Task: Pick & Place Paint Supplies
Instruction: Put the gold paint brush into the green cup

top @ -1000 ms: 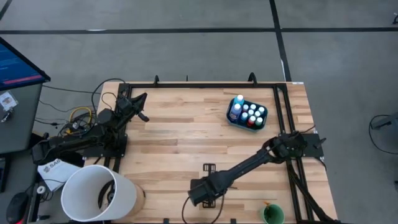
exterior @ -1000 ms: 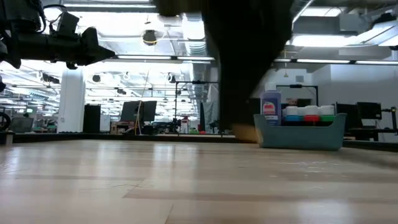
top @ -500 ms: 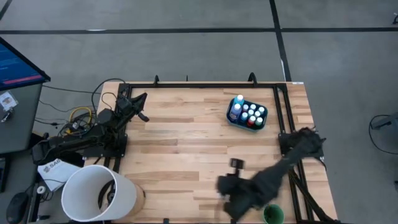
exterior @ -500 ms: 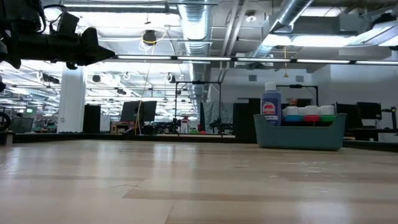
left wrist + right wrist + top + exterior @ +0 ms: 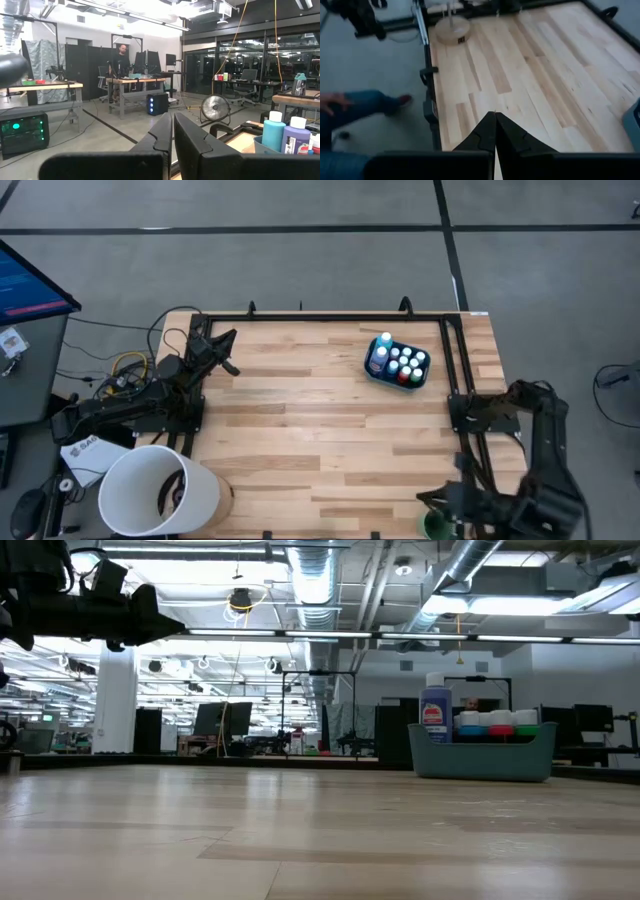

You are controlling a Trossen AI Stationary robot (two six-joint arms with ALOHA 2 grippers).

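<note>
High view: white-capped paint bottles (image 5: 401, 363) upright in teal tub (image 5: 383, 377) | both jaws clenched, empty

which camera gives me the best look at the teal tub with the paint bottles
The high view: it looks straight down into the tub, so every white cap can be counted. The low view shows its side wall with bottles poking above the rim. The left wrist view catches only one end; the right wrist view, just a corner.

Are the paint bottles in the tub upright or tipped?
Upright: paint bottles stand caps-up inside the teal tub; white caps face the overhead camera.
</note>
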